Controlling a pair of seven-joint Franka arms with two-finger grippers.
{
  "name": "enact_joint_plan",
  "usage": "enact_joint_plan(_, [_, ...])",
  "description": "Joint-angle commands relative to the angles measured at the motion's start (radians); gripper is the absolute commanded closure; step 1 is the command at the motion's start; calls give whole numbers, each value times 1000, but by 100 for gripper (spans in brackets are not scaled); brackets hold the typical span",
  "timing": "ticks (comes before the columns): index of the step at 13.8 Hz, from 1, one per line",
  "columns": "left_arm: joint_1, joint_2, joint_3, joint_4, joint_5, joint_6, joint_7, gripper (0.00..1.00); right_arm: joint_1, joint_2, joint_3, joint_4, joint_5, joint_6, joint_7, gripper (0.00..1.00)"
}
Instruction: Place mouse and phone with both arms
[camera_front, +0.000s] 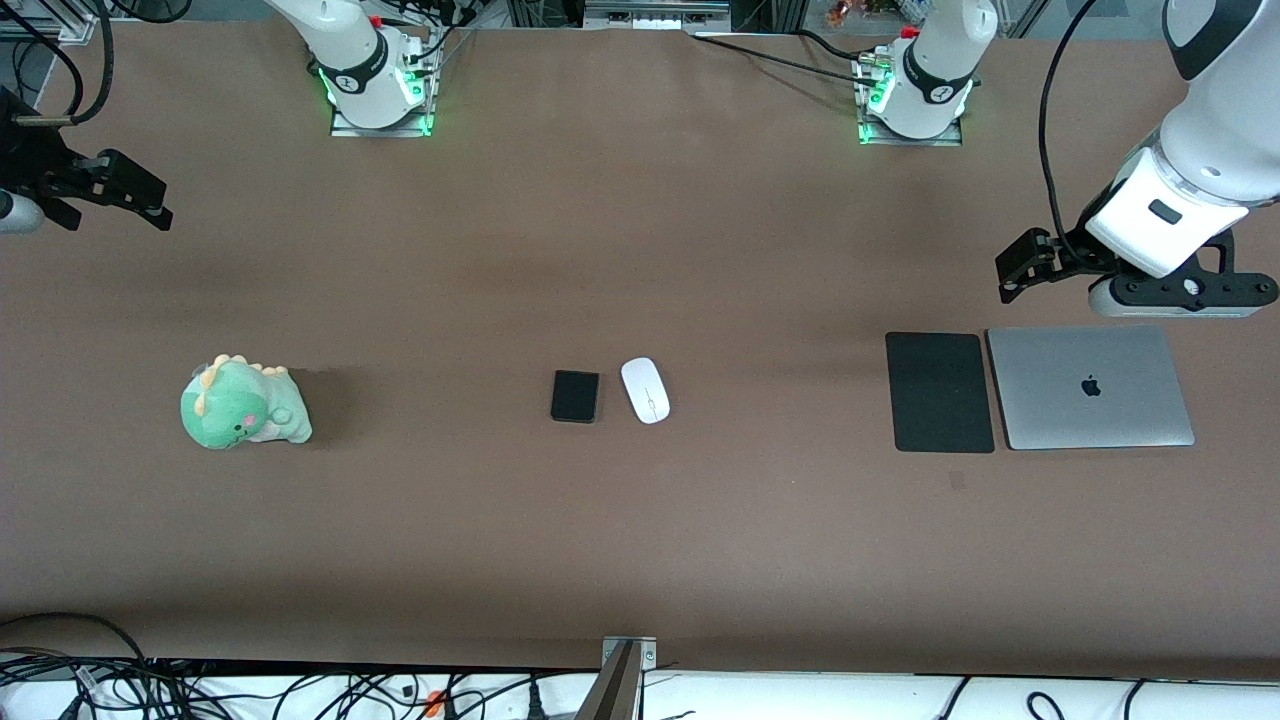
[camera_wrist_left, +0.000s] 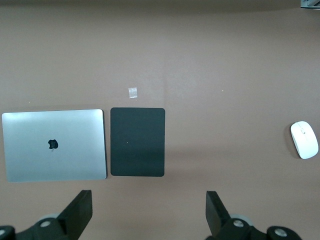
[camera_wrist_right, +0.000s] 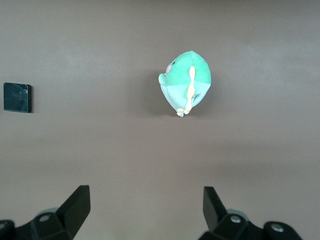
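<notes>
The white mouse (camera_front: 645, 390) and the black phone (camera_front: 575, 396) lie side by side on the brown table (camera_front: 640, 250), near its middle, with the phone toward the right arm's end. My left gripper (camera_front: 1015, 270) is open and empty over bare table by the mouse pad and laptop. In the left wrist view, my left gripper (camera_wrist_left: 148, 212) is open and the mouse (camera_wrist_left: 304, 140) is at the edge. My right gripper (camera_front: 150, 205) is open and empty over bare table at the right arm's end. In the right wrist view, my right gripper (camera_wrist_right: 145, 205) is open and the phone (camera_wrist_right: 17, 97) is at the edge.
A black mouse pad (camera_front: 939, 392) and a closed silver laptop (camera_front: 1090, 388) lie side by side at the left arm's end. A green plush dinosaur (camera_front: 243, 402) sits at the right arm's end. A small bit of tape (camera_wrist_left: 132, 92) lies near the pad.
</notes>
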Motion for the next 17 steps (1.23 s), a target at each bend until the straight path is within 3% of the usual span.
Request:
enact_joint_plan(1, [3,-7,-15,-1,35,-7,31,0,0,-11,1,-8,18,-6,-3,0])
enact_joint_plan(17, [-12,-4,-23,11,31,-10,25,0,0,-11,1,-9,18,-6,-3,0])
